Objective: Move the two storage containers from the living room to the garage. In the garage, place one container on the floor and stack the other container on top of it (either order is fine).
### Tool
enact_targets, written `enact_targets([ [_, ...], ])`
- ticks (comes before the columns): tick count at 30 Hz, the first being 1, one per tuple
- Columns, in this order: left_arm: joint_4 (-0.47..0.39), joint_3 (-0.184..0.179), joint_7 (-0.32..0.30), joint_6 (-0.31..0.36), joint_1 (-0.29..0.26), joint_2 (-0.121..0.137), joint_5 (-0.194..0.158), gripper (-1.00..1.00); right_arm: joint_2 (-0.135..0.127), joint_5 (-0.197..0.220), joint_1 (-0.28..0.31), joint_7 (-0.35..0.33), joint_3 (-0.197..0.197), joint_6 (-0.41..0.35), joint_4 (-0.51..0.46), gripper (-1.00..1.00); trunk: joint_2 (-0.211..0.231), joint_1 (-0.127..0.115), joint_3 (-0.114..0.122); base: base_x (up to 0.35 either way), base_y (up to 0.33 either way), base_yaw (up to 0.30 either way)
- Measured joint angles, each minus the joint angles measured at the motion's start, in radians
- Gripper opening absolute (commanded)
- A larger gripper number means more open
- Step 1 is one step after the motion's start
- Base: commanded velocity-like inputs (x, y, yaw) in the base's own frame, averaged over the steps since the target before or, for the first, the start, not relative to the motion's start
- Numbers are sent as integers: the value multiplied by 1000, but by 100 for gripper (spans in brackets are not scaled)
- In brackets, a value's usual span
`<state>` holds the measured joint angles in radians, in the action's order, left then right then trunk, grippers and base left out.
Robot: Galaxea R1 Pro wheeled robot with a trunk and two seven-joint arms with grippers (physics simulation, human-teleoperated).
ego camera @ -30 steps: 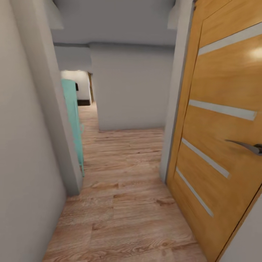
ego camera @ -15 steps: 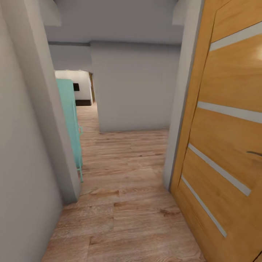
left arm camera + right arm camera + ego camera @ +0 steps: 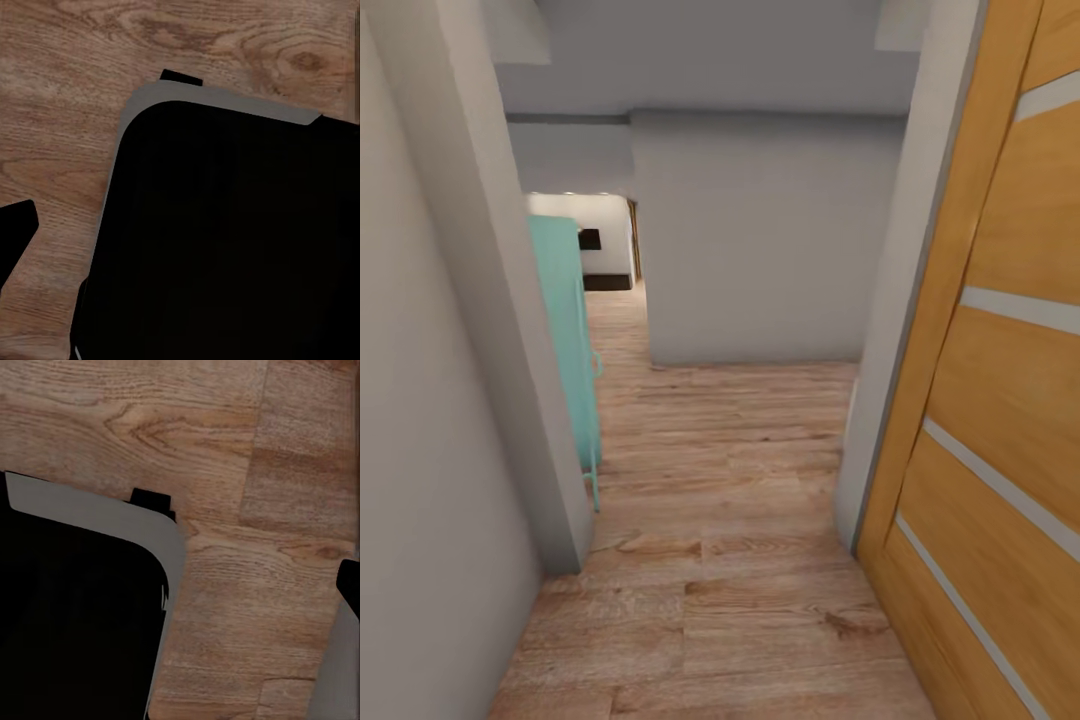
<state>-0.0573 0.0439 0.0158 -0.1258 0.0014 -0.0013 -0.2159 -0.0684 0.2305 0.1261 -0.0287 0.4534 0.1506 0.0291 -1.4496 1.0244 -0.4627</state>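
Where grainy wood planks [image 3: 730,560] run between smooth grey walls [image 3: 420,450]: an orange slatted door [image 3: 1000,400], end effector states unclear.

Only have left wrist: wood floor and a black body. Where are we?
Observer: Head view shows a narrow hallway, with the wood floor running ahead to a grey wall.
Operator: Sides?
Observer: On the right, an open wooden door with pale stripes. On the left, a teal cabinet just past the wall corner.
Operator: Any way through?
Observer: The floor carries on left of the grey wall, towards a lit opening with white walls behind the cabinet.
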Motion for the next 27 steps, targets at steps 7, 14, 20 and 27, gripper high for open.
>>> enact_targets([
  [7,0,0,0,-1,0,0,0,100,-1,0,0,0,0,0,0,100,0,0,0,330,0,1],
  [14,0,2,1,-3,0,0,1,100,-2,-2,0,-3,0,2,0,100,0,0,0,330,0,0],
  [20,0,2,2,-3,0,0,0,100,0,3,0,-3,-1,-8,0,100,0,0,0,330,0,0],
  [27,-2,3,2,-6,0,0,1,100,4,13,0,-10,-8,-14,0,100,0,0,0,330,0,0],
])
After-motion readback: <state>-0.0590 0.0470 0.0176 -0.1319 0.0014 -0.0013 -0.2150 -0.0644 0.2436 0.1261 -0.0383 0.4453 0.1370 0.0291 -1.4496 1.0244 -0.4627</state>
